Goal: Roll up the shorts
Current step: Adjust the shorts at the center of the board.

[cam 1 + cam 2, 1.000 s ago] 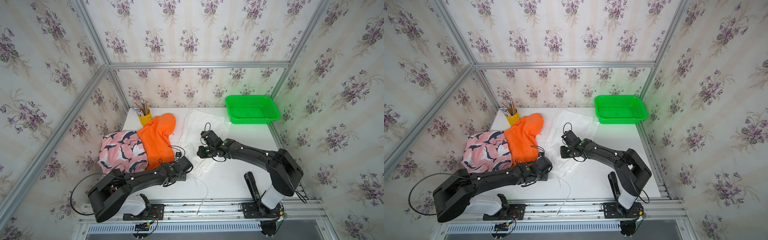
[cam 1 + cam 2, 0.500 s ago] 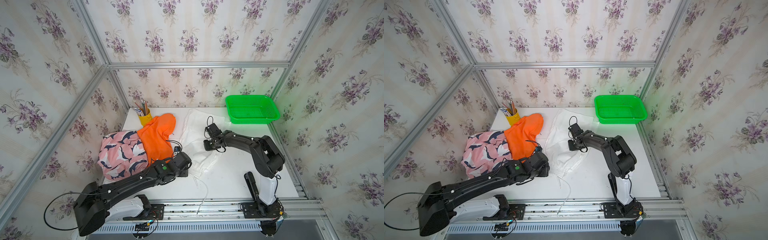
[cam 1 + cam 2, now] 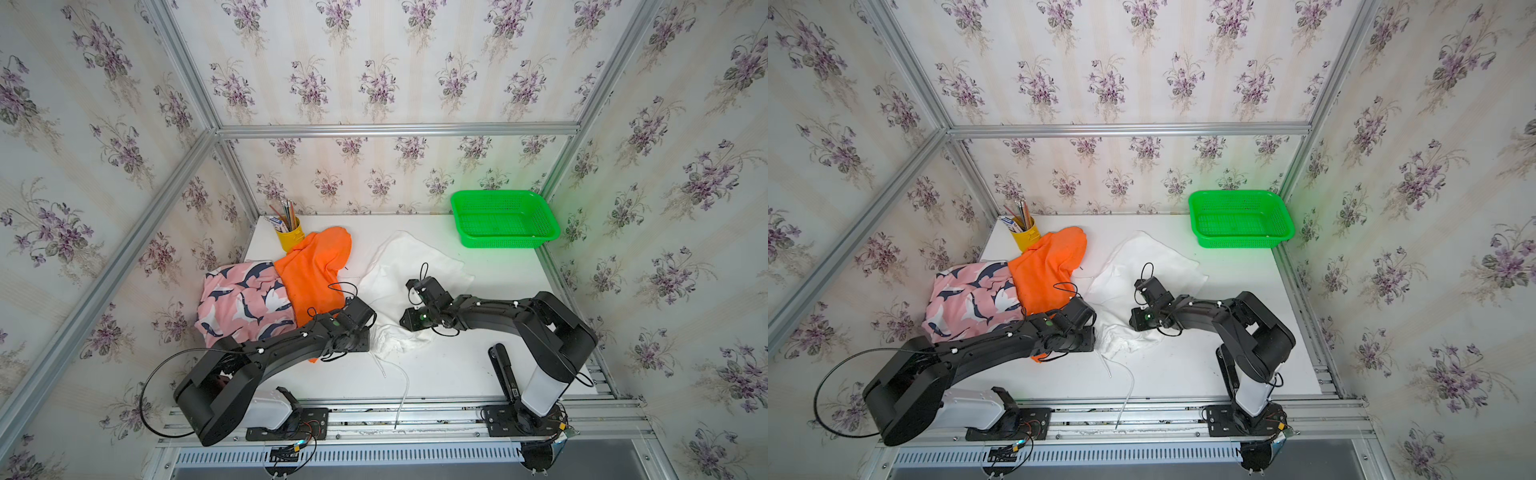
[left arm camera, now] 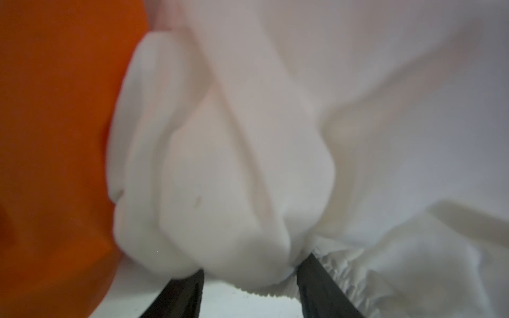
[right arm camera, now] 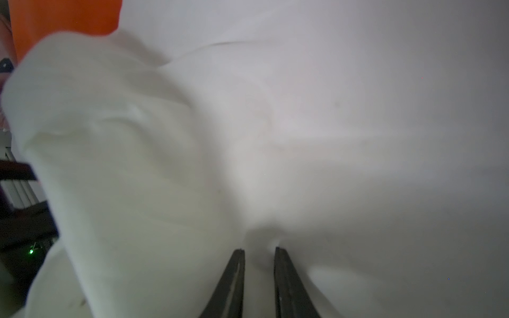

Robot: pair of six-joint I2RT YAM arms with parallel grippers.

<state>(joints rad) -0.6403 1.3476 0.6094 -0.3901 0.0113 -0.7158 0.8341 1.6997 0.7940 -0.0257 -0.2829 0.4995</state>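
The white shorts [image 3: 415, 266] [image 3: 1154, 257] lie spread mid-table, their near end bunched into a loose roll [image 4: 220, 179]. My left gripper [image 3: 372, 336] [image 4: 249, 264] sits at that roll's near left end, open, with the bundle bulging against its fingertips [image 4: 305, 264]. My right gripper [image 3: 401, 322] [image 5: 259, 249] is on the roll's right side, shut on a puckered fold of the white shorts [image 5: 275, 165]. To the left lie the orange shorts [image 3: 311, 270] [image 3: 1046, 270], overlapping the pink shark-print shorts [image 3: 241, 299] [image 3: 971, 299].
A green basket [image 3: 505, 245] [image 3: 1241, 243] stands at the back right corner. A yellow cup of pencils [image 3: 289, 237] is at the back left. The white drawstring [image 3: 399, 374] trails over the front edge. Walls close in on three sides.
My left gripper's jaws have widened at the roll. My right gripper swung toward the back over the white shorts, then came nearer again, still shut on the cloth.
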